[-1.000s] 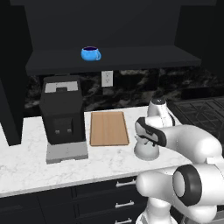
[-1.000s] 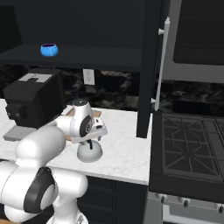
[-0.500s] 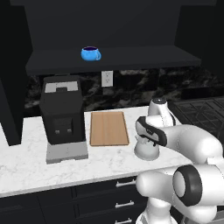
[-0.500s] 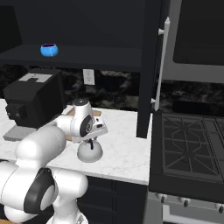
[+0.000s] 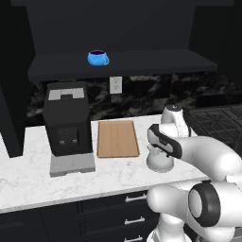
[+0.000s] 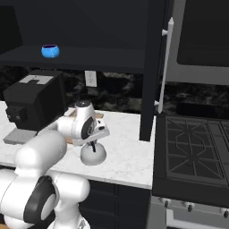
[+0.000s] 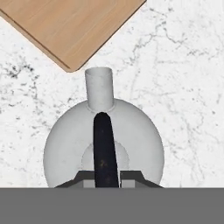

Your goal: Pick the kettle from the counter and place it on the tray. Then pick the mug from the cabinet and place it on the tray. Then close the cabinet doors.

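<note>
The silver-grey kettle stands on the white marble counter, just right of the wooden tray. My gripper hangs straight over it, shut on the black arched handle; the spout points toward the tray's corner. The blue mug sits on the shelf of the dark cabinet. One cabinet door stands swung open at the right, edge-on.
A black machine on a grey base stands left of the tray. A stove adjoins the counter's right end. A wall outlet sits behind the tray. Dark drawers with silver handles run below the counter.
The jaws have closed from wide open onto the kettle's handle. The arm and kettle have shifted slightly to the right.
</note>
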Available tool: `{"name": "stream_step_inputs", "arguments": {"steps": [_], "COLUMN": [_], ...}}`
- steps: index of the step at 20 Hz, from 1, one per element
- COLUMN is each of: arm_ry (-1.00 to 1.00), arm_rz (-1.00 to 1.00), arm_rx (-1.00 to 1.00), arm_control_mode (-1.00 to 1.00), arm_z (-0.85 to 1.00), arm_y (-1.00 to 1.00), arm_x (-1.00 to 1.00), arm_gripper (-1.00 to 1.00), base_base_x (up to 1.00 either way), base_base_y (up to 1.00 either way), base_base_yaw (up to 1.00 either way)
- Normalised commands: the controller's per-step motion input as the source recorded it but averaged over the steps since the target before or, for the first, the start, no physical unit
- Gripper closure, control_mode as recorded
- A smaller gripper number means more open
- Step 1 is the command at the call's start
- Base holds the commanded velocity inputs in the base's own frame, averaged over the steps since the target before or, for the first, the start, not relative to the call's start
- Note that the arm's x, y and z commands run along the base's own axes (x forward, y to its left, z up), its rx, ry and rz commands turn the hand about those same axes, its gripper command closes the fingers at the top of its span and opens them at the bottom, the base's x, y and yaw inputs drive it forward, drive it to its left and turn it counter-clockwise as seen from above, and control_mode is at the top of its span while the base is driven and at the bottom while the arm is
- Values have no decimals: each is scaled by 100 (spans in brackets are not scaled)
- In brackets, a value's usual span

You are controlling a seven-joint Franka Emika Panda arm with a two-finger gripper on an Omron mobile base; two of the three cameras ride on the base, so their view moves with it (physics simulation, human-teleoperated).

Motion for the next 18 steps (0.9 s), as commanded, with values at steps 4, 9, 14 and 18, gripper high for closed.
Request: {"name": "stream_step_inputs", "arguments": {"steps": [4, 9, 14, 18], "arm_ry": [-6, -28, -28, -7], "arm_rz": [0, -1, -8, -6], "arm_rx": [7, 20, 10, 11], "arm_control_mode": [-100, -100, -100, -100], "arm_z": [51, 56, 25, 33], "arm_y": [13, 25, 42, 33], "arm_x": [-35, -33, 12, 43], "arm_gripper": [100, 100, 100, 100], "base_base_x": [0, 0, 0, 0], "base_base_y": [0, 0, 0, 0], "base_base_yaw": [0, 0, 0, 0]}}
